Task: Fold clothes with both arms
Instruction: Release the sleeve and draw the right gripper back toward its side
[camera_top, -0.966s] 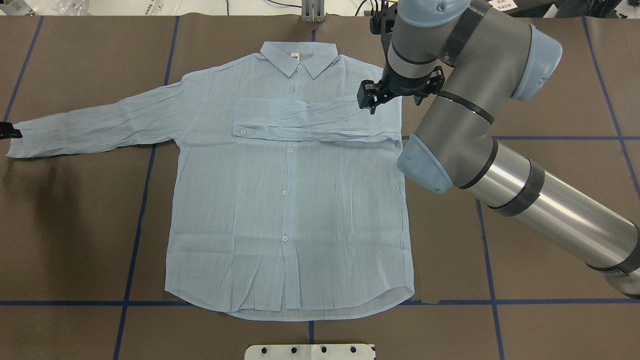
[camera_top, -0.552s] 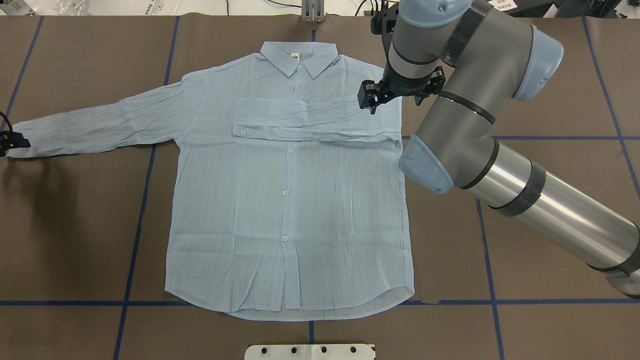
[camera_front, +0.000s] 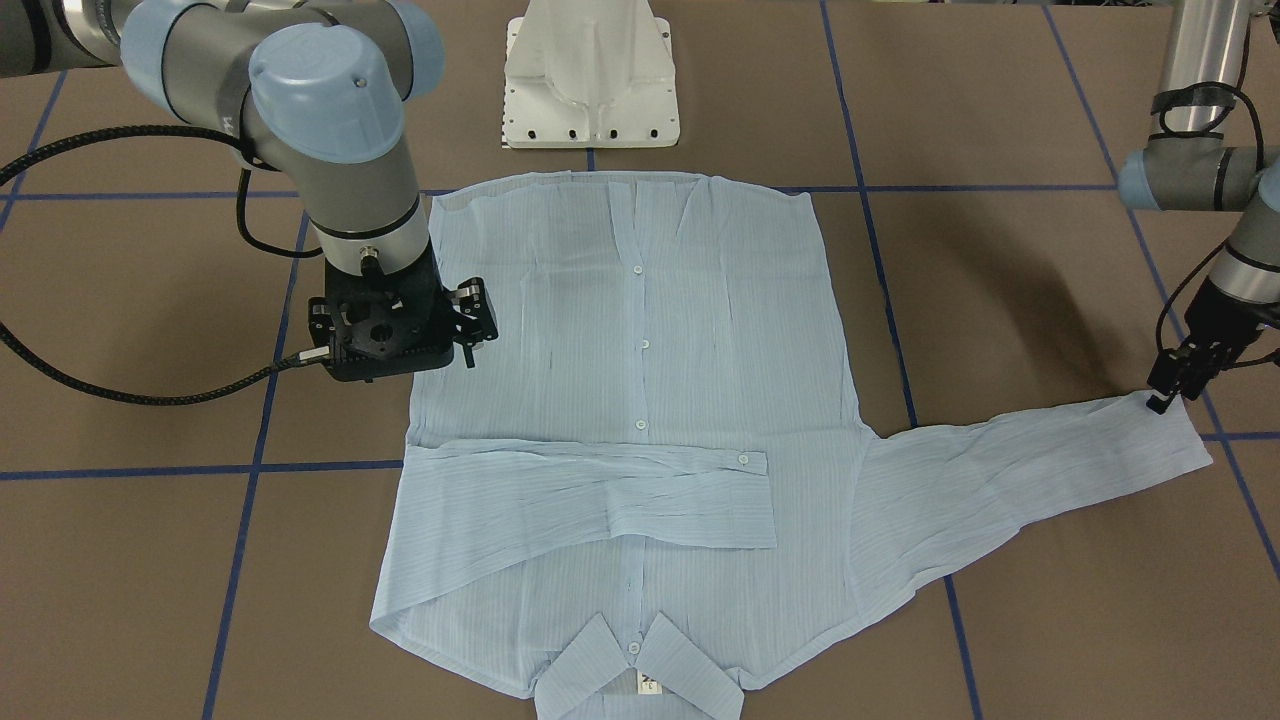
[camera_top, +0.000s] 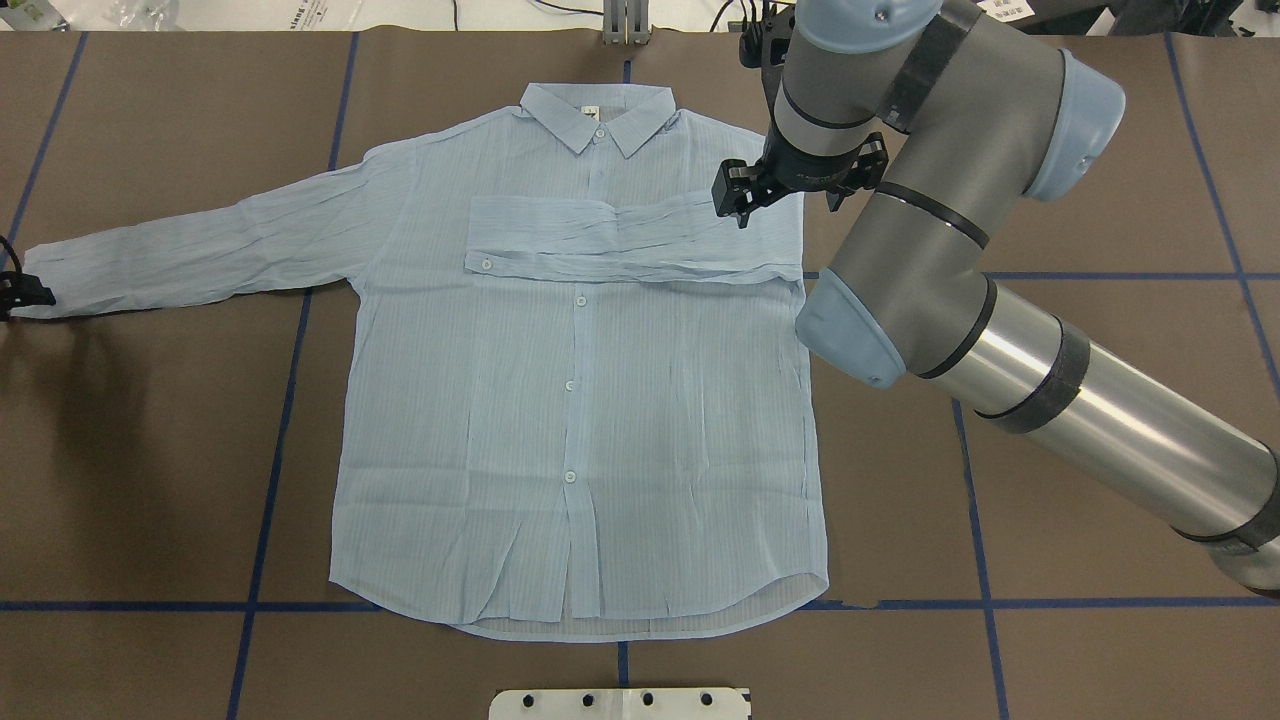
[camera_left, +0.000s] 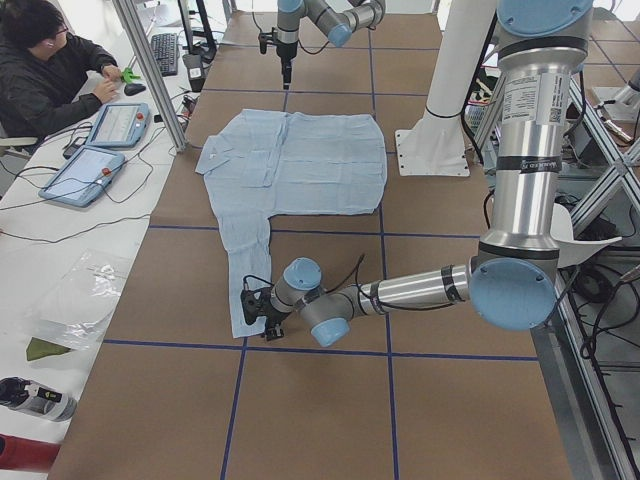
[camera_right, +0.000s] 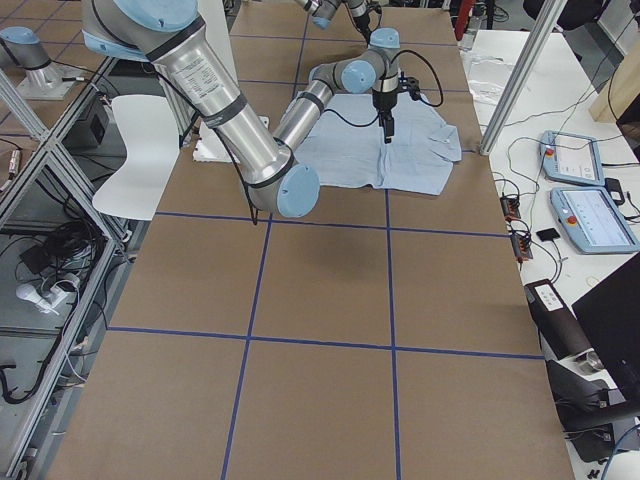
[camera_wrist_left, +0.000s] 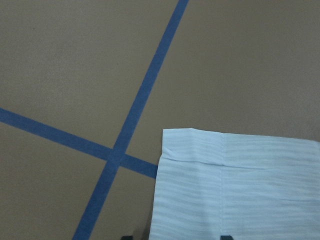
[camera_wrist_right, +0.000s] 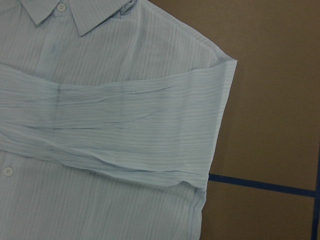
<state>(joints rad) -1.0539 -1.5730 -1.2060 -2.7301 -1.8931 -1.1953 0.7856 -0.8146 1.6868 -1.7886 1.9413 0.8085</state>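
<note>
Shirt (camera_top: 570, 420) is lying flat on table (camera_top: 150, 450). Right sleeve (camera_top: 620, 240) folded across chest, left sleeve (camera_top: 200, 255) not yet. My left pincer (camera_front: 1163, 398) is sitting at its cuff (camera_wrist_left: 240, 190), spread, gripping nothing; right pincer (camera_top: 738, 205) is hovering over the fold, width unclear.

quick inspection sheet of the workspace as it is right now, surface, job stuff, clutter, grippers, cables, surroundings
surface: brown table with a blue tape grid.
job's things: shirt lies flat, buttons up; folded sleeve lies across the chest, outstretched sleeve points sideways.
clutter: nothing seen.
grippers: left gripper open at the outstretched sleeve's cuff; right gripper over the shirt's folded side edge, looks open, holding nothing.
cables: black braided cable loops over the table from the right wrist.
surroundings: white pedestal; person seated at a side bench with pendants.
</note>
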